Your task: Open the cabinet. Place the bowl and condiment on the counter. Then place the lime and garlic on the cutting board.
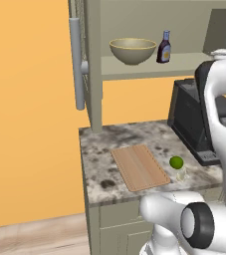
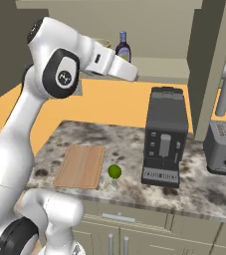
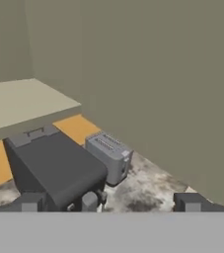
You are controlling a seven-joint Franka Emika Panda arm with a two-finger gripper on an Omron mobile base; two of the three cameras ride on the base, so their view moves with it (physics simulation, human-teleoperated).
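The cabinet (image 1: 95,60) stands open, its left door swung out edge-on with its bar handle (image 1: 76,63). On its shelf sit the bowl (image 1: 133,50) and, to its right, the condiment (image 1: 164,47). From the right base view the condiment (image 2: 123,47) rises behind my forearm, which covers most of the bowl (image 2: 103,43). On the counter (image 1: 100,154) the cutting board (image 1: 140,167) lies bare. The lime (image 1: 176,162) and garlic (image 1: 181,174) rest just right of it. My gripper (image 3: 111,202) is open and holds nothing, looking down past the shelf edge (image 3: 29,106).
A dark coffee machine (image 2: 165,135) stands on the counter right of the lime, and a grey toaster (image 2: 224,147) beyond it. The right cabinet door (image 2: 207,60) hangs open above the toaster. An orange wall lies left of the counter's end.
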